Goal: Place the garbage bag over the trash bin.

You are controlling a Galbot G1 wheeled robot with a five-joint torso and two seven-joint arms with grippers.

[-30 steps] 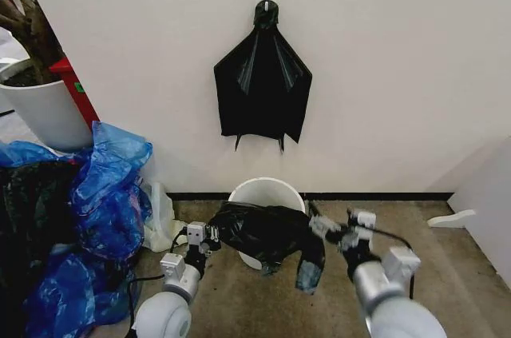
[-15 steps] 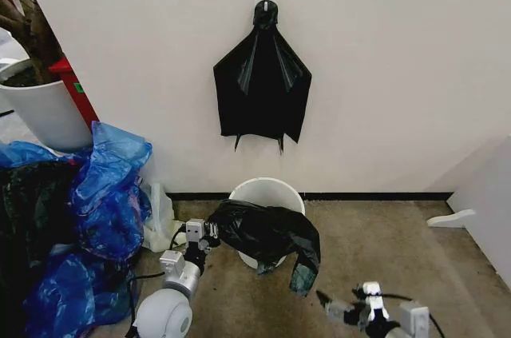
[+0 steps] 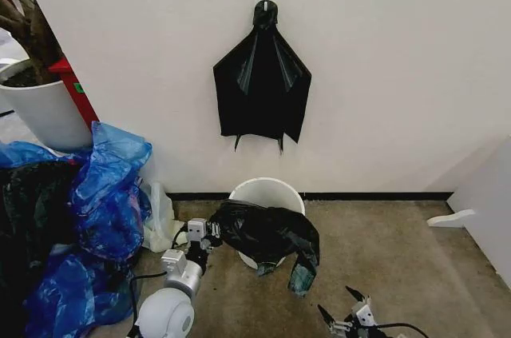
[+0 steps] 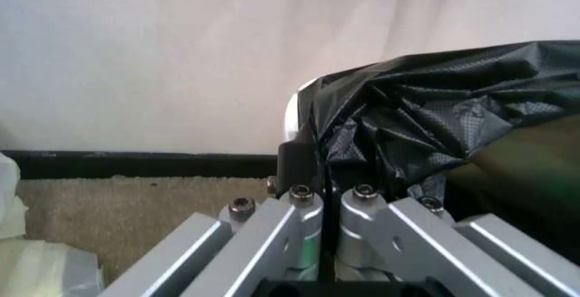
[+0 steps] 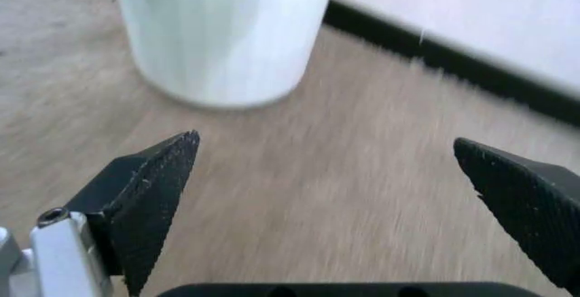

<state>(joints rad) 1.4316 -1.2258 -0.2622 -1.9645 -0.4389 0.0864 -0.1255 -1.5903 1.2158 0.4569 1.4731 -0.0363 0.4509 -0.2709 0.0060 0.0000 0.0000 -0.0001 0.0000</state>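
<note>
My left gripper (image 3: 209,232), low and left of centre in the head view, is clenched on the edge of the garbage bag (image 3: 267,232). The bag lies draped over the front rim of the trash bin (image 3: 266,192), which stands on the floor (image 3: 399,250) against the wall (image 3: 383,74), with a flap hanging down at its right. My right gripper (image 3: 343,310), at the bottom edge right of centre, is spread wide and holds nothing, well apart from the bag.

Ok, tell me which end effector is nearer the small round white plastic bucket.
Left. The left end effector is shut on the glossy black plastic bag draped over the small round white plastic bucket. The right end effector hangs open, lower, away from it.
</note>
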